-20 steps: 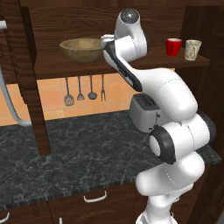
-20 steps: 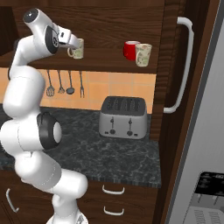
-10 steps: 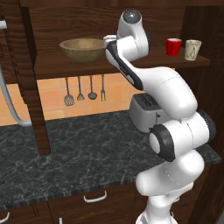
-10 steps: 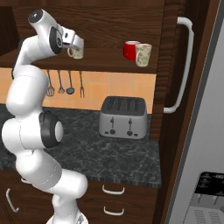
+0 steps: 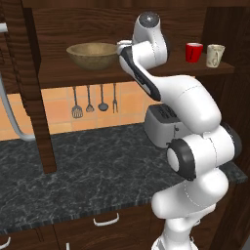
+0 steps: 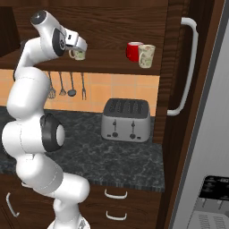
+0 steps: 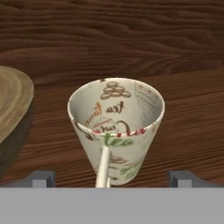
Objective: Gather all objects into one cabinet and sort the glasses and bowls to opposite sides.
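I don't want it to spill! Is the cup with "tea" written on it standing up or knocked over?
Standing up. In the hand view the tea cup sits on the wooden shelf with its open mouth upward, and it looks empty.

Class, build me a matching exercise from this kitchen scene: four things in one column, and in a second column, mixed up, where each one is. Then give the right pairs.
Things:
1. wooden bowl
2. red cup
3. toaster
4. tea cup

Places:
A. on the dark counter
B. between the open gripper fingers
C. left end of the shelf
D. right end of the shelf, beside a cream cup

Pairs: 1-C, 2-D, 3-A, 4-B
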Motion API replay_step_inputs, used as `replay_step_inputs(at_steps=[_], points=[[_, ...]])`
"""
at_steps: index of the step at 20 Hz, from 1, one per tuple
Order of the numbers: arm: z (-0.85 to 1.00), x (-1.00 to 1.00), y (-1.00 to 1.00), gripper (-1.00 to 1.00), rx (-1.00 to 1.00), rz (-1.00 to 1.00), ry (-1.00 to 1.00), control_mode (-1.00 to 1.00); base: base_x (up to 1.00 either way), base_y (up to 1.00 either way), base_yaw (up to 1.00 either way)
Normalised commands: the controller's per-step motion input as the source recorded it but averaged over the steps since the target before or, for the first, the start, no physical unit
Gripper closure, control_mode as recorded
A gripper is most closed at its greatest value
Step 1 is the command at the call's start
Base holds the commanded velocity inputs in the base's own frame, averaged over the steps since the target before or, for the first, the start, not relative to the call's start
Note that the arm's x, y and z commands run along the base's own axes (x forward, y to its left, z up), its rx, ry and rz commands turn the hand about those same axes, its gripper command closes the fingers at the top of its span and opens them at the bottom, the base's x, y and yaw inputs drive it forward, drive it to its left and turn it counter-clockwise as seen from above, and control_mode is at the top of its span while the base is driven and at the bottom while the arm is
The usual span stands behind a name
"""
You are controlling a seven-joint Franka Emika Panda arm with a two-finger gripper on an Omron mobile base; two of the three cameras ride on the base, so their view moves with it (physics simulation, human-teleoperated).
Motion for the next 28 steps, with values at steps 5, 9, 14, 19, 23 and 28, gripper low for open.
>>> replay_step_inputs(at_steps=[5,9,14,19,23,28], points=[[-0.04,0.00,0.00,1.00,0.00,0.00,0.00,-1.00,0.00,0.00,0.00],[0.00,-0.06,0.00,1.00,0.00,0.00,0.00,-1.00,0.00,0.00,0.00],[0.00,-0.06,0.00,1.00,0.00,0.00,0.00,-1.00,0.00,0.00,0.00],[0.00,-0.20,-0.04,1.00,0.00,-0.01,0.00,-1.00,0.00,0.00,0.00],[0.14,-0.35,-0.24,1.00,0.00,-0.12,-0.01,-1.00,0.00,0.00,0.00],[0.03,-0.07,-0.45,1.00,0.00,-0.19,0.00,-1.00,0.00,0.00,0.00]])
